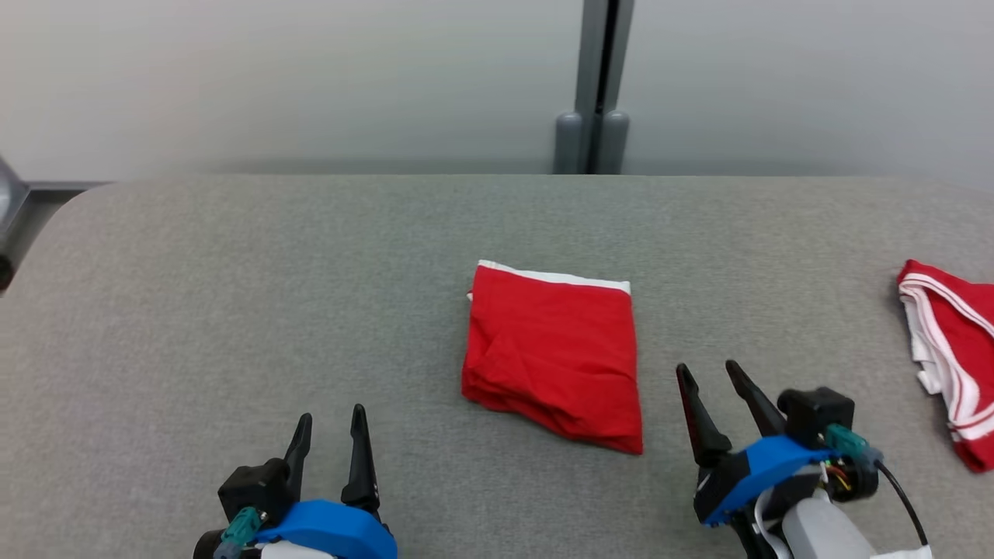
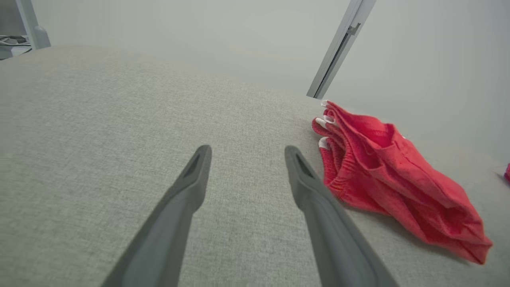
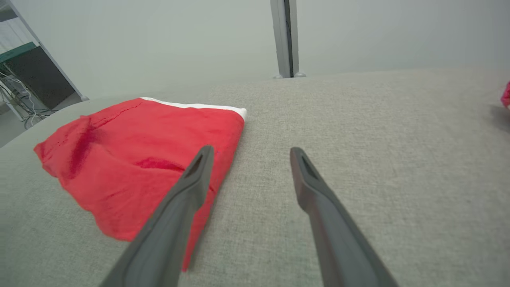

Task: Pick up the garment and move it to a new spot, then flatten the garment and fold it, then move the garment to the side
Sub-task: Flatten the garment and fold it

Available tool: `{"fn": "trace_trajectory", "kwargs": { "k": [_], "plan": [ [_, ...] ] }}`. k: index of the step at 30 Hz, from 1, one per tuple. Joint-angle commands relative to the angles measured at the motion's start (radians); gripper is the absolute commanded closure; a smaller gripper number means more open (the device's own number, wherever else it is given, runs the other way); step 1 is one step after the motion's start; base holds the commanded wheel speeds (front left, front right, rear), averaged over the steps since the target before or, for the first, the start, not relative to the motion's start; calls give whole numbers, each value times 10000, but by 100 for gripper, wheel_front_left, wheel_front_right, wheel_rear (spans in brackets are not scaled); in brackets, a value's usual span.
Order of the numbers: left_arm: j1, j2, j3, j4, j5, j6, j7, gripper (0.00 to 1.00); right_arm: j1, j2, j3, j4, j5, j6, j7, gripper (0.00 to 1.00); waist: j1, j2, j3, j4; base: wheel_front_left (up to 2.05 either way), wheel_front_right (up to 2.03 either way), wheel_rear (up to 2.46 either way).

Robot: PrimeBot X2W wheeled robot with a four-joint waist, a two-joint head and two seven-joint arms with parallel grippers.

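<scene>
A folded red garment point(image 1: 553, 353) lies at the middle of the grey counter point(image 1: 233, 295), just beside the right end effector point(image 1: 707, 369), its fingers spread wide and empty. The left end effector point(image 1: 331, 415), equally wide, hovers well apart. A second red garment point(image 1: 951, 357) lies far right.

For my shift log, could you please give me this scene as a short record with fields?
table: grey fabric top
garment: red, folded, mid-table
striped garment: red and white, at right edge
left gripper: open, empty, near-left of garment
right gripper: open, empty, near-right of garment
</scene>
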Motion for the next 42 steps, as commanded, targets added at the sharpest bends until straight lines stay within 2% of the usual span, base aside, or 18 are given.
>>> {"fn": "trace_trajectory", "kwargs": {
  "k": [1, 5, 6, 7, 13, 18, 24, 29, 36, 42],
  "plan": [
    [-202, 3, -81, -20, -13, 37, -40, 0, -179, 8, 101, 15, -20, 1, -26, 0, -1, -2, 199, 255, 0, 0, 0],
    [-241, 8, -293, -33, -111, 111, -40, 0, -658, 7, 618, 139, 185, 1, -26, 0, -1, -2, 371, 735, 0, 0, 0],
    [-276, 4, -336, -43, -141, 113, -40, 0, -785, 7, 846, 244, 244, 1, -26, 57, -1, -2, 416, 866, 0, 0, 0],
    [-306, 1, -418, -31, -172, 79, -40, 0, -932, 7, 991, 346, 302, 1, -26, 100, -1, -2, 467, 1009, 0, 0, 0],
    [-433, 0, -662, -69, -369, 27, -40, 0, -1836, -1, 1803, 1243, 394, 3, -28, 100, -1, -2, 748, 1869, 0, 0, 0],
    [-381, 0, -714, -192, -435, 92, -40, 0, -2046, -8, 2917, 1300, 887, 1, -26, 100, -1, -2, 885, 2279, 0, 0, 0],
    [-375, 0, -729, -247, -442, 121, -40, 0, -1907, -20, 4873, 1253, 1700, 1, -26, 100, -1, -2, 886, 2179, 0, 0, 0],
    [-529, 0, -688, -301, -383, 109, -40, 0, -2021, -14, 5622, 1145, 2112, 1, -26, 100, -1, -2, 813, 1739, 0, 0, 0],
    [-597, 4, -391, -523, -247, 135, -40, 0, -1789, -146, 5191, 112, 2527, 1, -26, 100, -1, -2, 443, 608, 0, 0, 0],
    [-363, 7, -1, -684, -131, 170, -40, 0, -1222, -327, 3452, -654, 2167, 1, -25, 100, -1, -2, 69, -410, 0, 0, 0]
  ]
}}
